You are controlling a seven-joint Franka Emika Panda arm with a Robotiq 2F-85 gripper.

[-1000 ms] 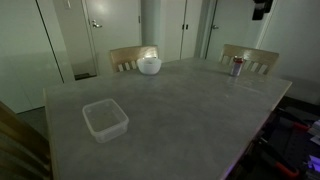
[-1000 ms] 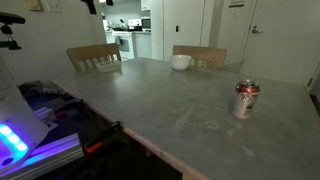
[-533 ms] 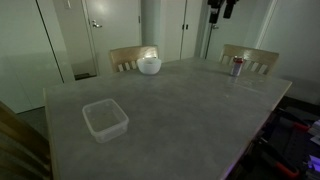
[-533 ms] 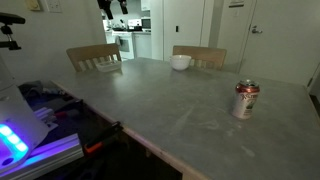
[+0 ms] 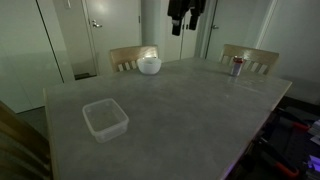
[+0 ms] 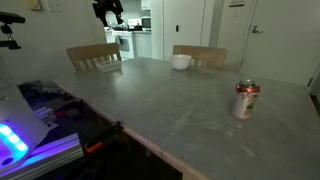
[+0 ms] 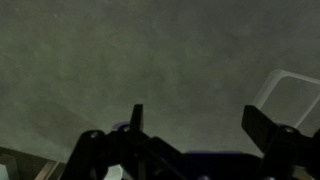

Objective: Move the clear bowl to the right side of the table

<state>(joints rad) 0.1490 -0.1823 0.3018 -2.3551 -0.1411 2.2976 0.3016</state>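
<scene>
Hand [image 5: 186,16], released and empty, is sweeping high over the tabletop [image 5: 190,110] toward the untouched clear bowl [image 5: 104,119] at three o'clock.

One tabletop [image 5: 190,115] carries three things: one clear bowl [image 5: 104,120], one white bowl [image 5: 149,66] and one drink can [image 6: 246,99]. That makes two bowls in all. There are three wooden chairs. One gripper [image 5: 186,27] is in view, and the wrist view shows two fingers [image 7: 137,116] on it.
</scene>
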